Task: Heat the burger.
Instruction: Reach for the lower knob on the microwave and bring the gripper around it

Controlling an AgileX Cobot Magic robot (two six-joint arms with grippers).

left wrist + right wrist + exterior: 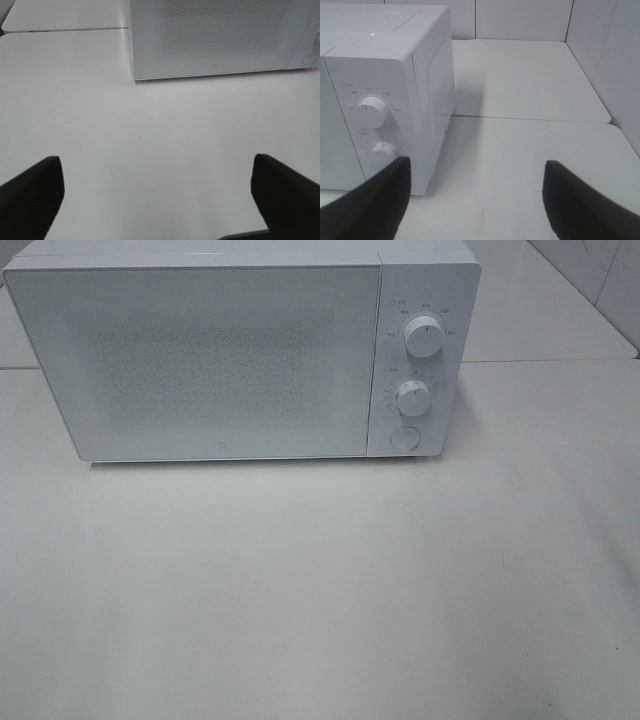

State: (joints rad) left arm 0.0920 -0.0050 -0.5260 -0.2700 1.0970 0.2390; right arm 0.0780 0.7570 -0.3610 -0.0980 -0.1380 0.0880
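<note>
The left claw gapes wide over the white worktop, gripping nothing; the right claw less so — part open, empty — near the microwave, its door closed; the burger's place and heading cannot be told.

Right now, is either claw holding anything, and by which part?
Nothing is held. The left claw and the right claw both stand open, with only the white table showing in the gap of each.
</note>
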